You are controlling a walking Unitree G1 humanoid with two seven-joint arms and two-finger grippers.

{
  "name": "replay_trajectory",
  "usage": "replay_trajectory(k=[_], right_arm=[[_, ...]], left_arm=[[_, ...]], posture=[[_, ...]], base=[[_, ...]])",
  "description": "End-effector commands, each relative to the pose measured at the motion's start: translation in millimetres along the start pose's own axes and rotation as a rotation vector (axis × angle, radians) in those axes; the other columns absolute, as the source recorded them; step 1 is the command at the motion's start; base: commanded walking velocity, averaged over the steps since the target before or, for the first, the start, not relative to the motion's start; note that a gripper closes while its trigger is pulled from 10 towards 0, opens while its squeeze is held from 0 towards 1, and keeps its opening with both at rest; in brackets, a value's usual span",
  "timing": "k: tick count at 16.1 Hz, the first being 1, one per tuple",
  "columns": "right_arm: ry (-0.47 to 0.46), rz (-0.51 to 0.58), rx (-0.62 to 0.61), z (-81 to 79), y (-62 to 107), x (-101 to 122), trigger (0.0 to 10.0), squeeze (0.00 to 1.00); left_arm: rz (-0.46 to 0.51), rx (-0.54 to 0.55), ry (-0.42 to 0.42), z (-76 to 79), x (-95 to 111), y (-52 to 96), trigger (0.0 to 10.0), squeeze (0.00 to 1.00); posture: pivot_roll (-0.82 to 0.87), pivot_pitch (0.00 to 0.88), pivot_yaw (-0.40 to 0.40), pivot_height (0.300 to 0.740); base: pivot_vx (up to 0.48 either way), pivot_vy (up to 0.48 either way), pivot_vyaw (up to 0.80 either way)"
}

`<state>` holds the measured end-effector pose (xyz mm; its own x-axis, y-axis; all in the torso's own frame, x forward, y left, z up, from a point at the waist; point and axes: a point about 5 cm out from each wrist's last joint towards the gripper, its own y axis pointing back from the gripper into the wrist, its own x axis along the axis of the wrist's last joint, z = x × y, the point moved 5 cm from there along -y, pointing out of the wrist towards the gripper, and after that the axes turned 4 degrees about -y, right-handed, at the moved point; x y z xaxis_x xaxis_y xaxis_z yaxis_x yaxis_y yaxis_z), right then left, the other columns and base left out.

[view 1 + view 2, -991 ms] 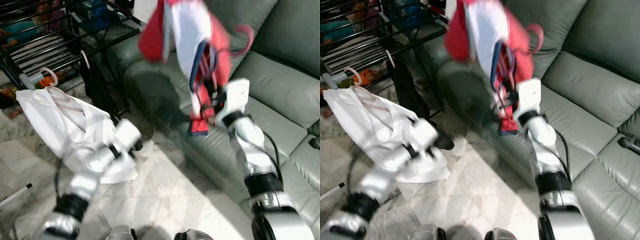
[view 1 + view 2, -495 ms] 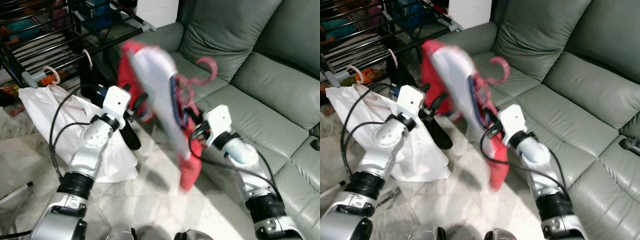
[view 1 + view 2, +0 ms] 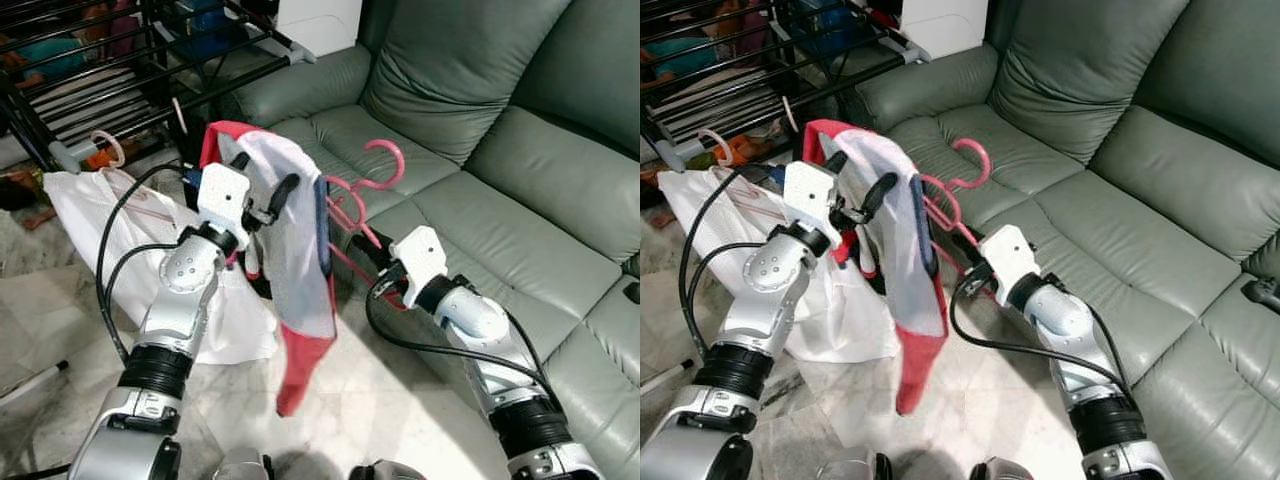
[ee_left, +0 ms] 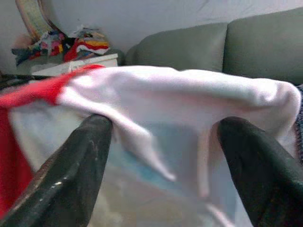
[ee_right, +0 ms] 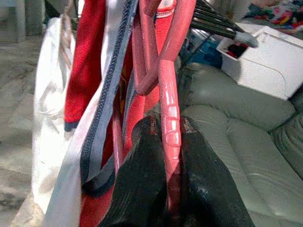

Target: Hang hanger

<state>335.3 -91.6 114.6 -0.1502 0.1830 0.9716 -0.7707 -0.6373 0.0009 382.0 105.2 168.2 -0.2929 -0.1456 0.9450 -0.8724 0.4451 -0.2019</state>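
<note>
A pink plastic hanger (image 3: 385,160) carries a red and white shirt (image 3: 296,240) that hangs down over the floor in front of the sofa. My right gripper (image 5: 169,130) is shut on the hanger's pink bar below the hook, and shows in the left eye view as the right gripper (image 3: 368,258). To the shirt's left, my left gripper (image 3: 262,185) is open, its two black fingers (image 4: 80,165) spread on either side of the white shoulder fabric (image 4: 189,94). The black drying rack (image 3: 130,80) stands at the far left.
A white garment (image 3: 95,215) on a pale hanger hangs from the rack's low rail, behind my left arm. The grey-green leather sofa (image 3: 480,150) fills the right side. A white box (image 3: 320,15) sits behind the sofa arm. Marble floor lies below.
My right arm has brought the hanger and shirt down from high up to chest level. The left arm has risen from beside the white garment to the shirt's shoulder.
</note>
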Motion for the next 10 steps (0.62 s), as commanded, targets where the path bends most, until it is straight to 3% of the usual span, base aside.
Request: replay_trajectory(k=[1,5,10], right_arm=[[0.058,0.058,0.040,-1.2,-7.0,17.1,10.0,0.00],[0.118,0.046,0.065,-1.4,-9.0,16.4,10.0,0.00],[0.134,0.039,0.082,-6.4,-8.3,12.4,10.0,0.00]], left_arm=[[-0.007,-0.029,0.021,4.7,-0.9,2.3,10.0,1.00],[0.000,-0.082,0.043,16.5,1.5,1.4,10.0,1.00],[0.040,-0.184,0.163,38.5,15.9,0.0,10.0,1.00]], posture=[[-0.04,0.000,-0.006,0.740],[-0.04,0.000,-0.011,0.740],[-0.05,0.000,-0.013,0.740]], base=[[0.000,0.000,0.00],[0.000,0.000,0.00],[0.000,0.000,0.00]])
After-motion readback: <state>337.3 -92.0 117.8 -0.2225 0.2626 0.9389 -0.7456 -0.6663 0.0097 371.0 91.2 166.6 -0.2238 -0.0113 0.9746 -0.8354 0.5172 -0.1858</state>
